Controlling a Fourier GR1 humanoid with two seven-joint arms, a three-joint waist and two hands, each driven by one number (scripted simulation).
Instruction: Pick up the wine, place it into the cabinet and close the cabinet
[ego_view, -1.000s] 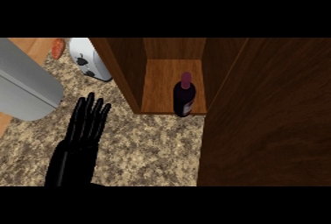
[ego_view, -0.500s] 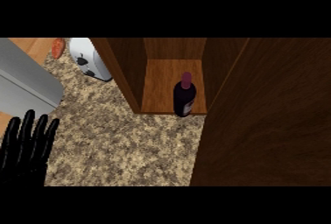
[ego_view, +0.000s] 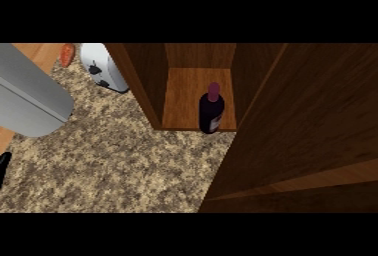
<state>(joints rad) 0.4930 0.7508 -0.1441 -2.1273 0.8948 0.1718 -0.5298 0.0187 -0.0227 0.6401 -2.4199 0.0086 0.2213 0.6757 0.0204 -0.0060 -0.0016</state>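
The wine (ego_view: 212, 111), its pale label unreadable, is seen upright on the open cabinet (ego_view: 184, 95) floor beside the speckled bench (ego_view: 118, 165), while only a sliver of the left robot hand (ego_view: 3, 167) is shown, its openness indeterminable.

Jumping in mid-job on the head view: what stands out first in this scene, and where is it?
The dark wine bottle stands upright on the floor of the open wooden cabinet, near its front edge, at upper centre. The cabinet door fills the view's right side, not yet closed. A grey appliance stands at the upper left, and a black sliver of the left hand shows at the left edge above the speckled counter.
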